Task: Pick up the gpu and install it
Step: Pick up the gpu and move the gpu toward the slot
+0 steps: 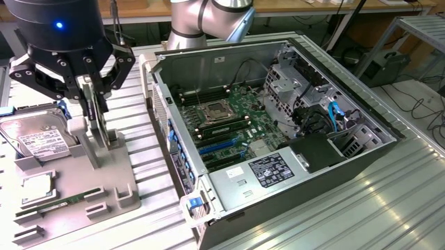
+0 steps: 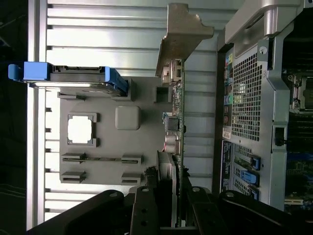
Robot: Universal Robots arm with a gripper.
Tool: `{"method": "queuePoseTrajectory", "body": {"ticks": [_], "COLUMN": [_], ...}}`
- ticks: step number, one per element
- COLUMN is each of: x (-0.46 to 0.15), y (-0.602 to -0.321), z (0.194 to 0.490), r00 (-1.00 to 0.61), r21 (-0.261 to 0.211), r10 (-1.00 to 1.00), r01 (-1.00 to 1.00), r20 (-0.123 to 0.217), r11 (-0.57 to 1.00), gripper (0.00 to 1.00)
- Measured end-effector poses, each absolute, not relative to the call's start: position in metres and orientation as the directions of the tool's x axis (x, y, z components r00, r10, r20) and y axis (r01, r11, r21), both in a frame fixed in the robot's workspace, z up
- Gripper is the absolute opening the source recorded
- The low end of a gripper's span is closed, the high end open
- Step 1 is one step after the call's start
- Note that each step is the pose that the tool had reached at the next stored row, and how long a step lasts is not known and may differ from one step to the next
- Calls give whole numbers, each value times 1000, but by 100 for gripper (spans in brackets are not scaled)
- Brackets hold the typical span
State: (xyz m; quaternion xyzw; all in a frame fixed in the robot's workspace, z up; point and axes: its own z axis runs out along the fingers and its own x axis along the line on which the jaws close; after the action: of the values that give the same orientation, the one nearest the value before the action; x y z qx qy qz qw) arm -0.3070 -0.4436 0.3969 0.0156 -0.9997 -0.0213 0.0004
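Observation:
The gpu [image 1: 98,124] is a thin card standing on edge over the grey holder tray [image 1: 76,174], at the exterior view's left. My gripper [image 1: 90,96] comes down on it from above, shut on its upper part with a black finger on each side. Whether its lower edge still rests in the tray's slot I cannot tell. In the wrist view the gpu [image 2: 178,115] shows edge-on, with its silvery bracket [image 2: 183,34] at the far end and my gripper [image 2: 170,193] clamped on the near end. The open computer case [image 1: 278,130] lies beside the tray, its motherboard with blue slots [image 1: 219,147] exposed.
On the tray sit a hard drive [image 1: 35,138] with blue side rails, a square processor [image 1: 38,188] and a narrow memory stick [image 1: 59,204]. In the wrist view the hard drive [image 2: 68,76], the tray [image 2: 128,147] and the case's perforated rear wall [image 2: 247,98] appear. The ribbed metal table [image 1: 347,208] stretches around.

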Motion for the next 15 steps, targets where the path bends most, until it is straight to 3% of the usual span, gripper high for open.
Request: {"method": "queuePoseTrajectory", "body": {"ticks": [15], "x": [-307], "y": [-444], "z": [420], "r00": [-1000], "r21": [43], "r10": [-31], "r01": [-31], "r20": [0], "r11": [999], "gripper": [27]}}
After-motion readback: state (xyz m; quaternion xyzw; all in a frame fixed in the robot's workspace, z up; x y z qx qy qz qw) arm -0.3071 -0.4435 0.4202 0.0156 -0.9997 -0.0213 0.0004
